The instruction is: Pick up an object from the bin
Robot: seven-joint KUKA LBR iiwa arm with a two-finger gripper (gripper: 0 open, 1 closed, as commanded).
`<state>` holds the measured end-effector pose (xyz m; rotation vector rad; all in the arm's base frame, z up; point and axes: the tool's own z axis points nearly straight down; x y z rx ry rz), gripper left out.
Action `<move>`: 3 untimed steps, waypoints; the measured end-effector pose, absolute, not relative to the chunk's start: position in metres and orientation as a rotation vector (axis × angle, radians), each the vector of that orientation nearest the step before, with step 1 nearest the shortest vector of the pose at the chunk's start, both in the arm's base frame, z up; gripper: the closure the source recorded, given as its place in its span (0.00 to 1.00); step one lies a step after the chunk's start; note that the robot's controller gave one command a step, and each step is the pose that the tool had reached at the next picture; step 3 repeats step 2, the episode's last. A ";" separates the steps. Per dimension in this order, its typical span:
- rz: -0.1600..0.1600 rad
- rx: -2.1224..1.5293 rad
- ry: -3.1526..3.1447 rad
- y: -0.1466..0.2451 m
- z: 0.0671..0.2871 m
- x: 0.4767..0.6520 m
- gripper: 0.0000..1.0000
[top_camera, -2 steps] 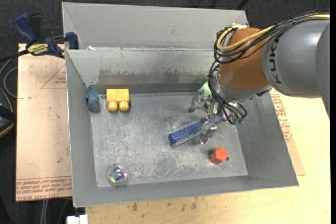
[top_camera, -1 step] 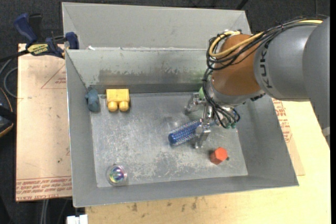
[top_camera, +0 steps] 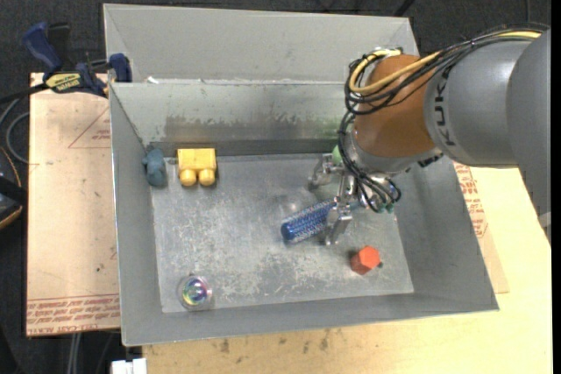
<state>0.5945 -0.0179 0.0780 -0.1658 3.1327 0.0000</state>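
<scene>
While a grey arm (top_camera: 491, 101) with an orange wrist cover (top_camera: 390, 114) reaches in over the right wall of a grey metal bin (top_camera: 254, 271), its gripper (top_camera: 337, 222) sits low above the bin floor, a little right of centre. It is at the right end of a blue brush (top_camera: 305, 224), a short bristly stick lying flat and slanting from the middle of the floor up toward the right wall. From this angle I cannot tell whether the gripper is open or closed, nor whether it touches the brush.

A small red block (top_camera: 365, 259) lies near the gripper, toward the front right corner. Well apart, by the back left corner, a yellow block (top_camera: 196, 166) lies just beside a grey-blue lump (top_camera: 156, 168). A clear ball (top_camera: 195, 292) rests in the front left corner.

The step in hand looks like settling onto the brush for a grasp. To do it well, the jaws should straddle the brush across its narrow width, not along its length, and come down until they almost meet the floor before closing. A hold this near the end will probably let the far end droop, so a grip closer to the middle would be steadier. The lift should go straight up, clear of the red block.
</scene>
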 end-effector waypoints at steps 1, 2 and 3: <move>-0.001 -0.165 3.122 -0.018 0.081 0.597 1.00; 0.000 -0.169 3.128 -0.017 0.146 0.599 1.00; 0.000 -0.169 3.128 -0.017 0.146 0.599 1.00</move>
